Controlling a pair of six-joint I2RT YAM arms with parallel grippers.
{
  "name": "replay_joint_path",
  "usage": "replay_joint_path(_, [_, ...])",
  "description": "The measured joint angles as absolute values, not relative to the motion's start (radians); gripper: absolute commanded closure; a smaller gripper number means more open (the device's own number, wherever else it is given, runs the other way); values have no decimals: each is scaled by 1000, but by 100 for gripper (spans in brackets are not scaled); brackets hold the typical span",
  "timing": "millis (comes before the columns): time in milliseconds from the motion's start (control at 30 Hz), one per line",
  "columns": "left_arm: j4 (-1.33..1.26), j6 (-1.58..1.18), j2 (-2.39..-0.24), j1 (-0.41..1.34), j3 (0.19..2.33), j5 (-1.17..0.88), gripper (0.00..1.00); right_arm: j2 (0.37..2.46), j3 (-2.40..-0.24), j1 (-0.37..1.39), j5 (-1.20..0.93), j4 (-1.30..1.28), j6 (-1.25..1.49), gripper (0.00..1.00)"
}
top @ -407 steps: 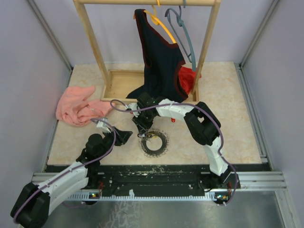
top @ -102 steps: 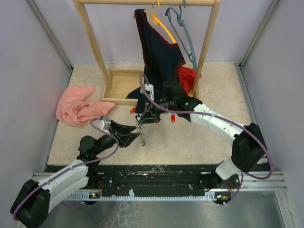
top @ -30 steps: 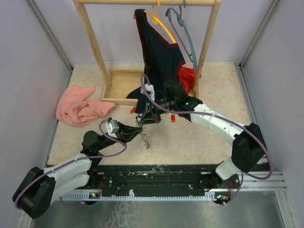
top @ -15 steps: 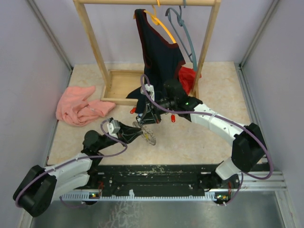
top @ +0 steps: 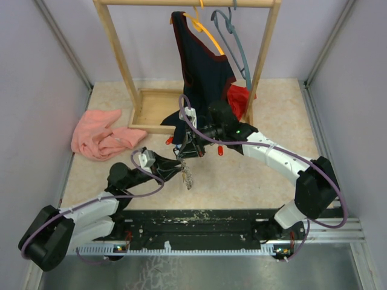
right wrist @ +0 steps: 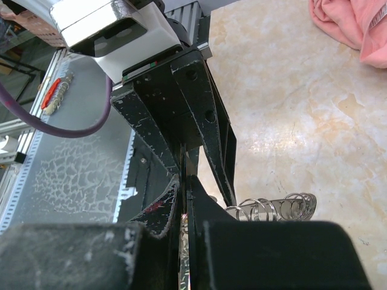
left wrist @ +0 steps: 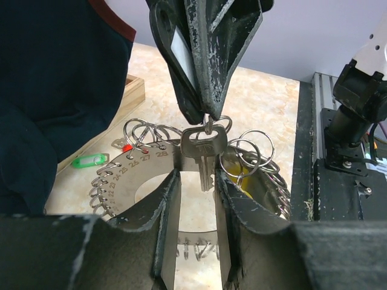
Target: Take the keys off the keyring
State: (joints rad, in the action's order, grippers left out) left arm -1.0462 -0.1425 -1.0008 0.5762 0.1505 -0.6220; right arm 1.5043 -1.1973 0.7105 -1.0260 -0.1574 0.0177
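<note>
Keyring (top: 186, 176) is edge-on from above now; earlier it showed its face. It hangs clear of the surface (top: 254, 175). My right claw (top: 186, 152), reaching in from 2 o'clock, is clamped on the head of a silver key (left wrist: 204, 148) at the ring's 12 o'clock. My left claw (top: 176, 169) points to 2 o'clock with its fingers narrowly apart astride the key's blade. I can't tell if it grips.
</note>
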Motion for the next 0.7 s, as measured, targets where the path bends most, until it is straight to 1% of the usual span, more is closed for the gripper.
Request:
replay_joint_path(167, [-1047, -142, -1015, 576, 154, -638, 64, 1504, -1197, 710, -1027, -160, 18, 100])
replay_joint_path(367, [-1047, -155, -1036, 576, 170, -664, 56, 1504, -1197, 710, -1038, -160, 18, 100])
replay_joint_path(700, [-1059, -203, -1042, 576, 179, -727, 58, 1504, -1197, 710, -1057, -161, 18, 100])
